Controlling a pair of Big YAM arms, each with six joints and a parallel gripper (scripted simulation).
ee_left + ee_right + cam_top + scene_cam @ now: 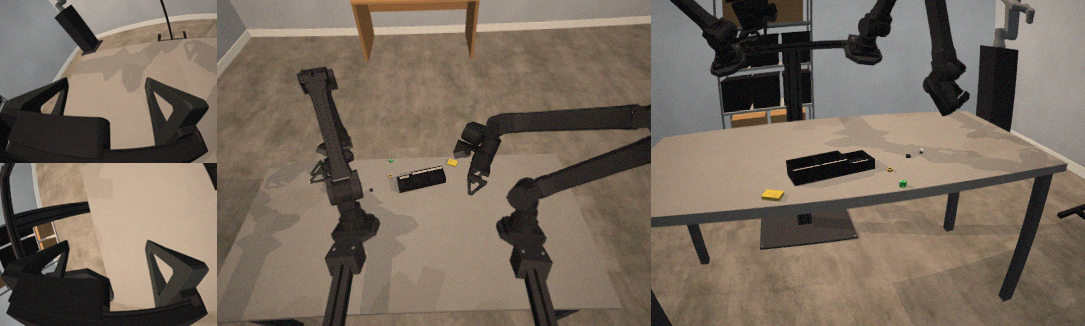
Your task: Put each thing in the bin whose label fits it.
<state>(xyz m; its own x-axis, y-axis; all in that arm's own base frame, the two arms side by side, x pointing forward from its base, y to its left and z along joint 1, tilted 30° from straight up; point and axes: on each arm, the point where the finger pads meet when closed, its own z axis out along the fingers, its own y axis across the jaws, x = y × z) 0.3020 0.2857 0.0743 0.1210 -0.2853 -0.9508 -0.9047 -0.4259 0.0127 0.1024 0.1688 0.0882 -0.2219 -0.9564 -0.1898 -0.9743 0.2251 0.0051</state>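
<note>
A black row of bins (419, 179) with a white label strip lies on the table's far side and also shows in the exterior view (830, 166). A flat yellow thing (451, 162) (772, 194) lies just beyond its right end. A green cube (390, 161), a small yellow ring (390, 175) and a small black piece (371, 189) lie left of the bins. A small white piece (921, 150) lies beside the black piece (908, 155). My right gripper (476, 187) is open and empty, right of the bins, above the table (108, 267). My left gripper (319, 170) is open and empty near the table's far left (121, 104).
Both arm bases hang above the table. A black post (78, 28) stands beyond the table edge in the left wrist view. A wooden table (417, 20) stands far off on the floor. Shelves (766, 65) stand behind the table.
</note>
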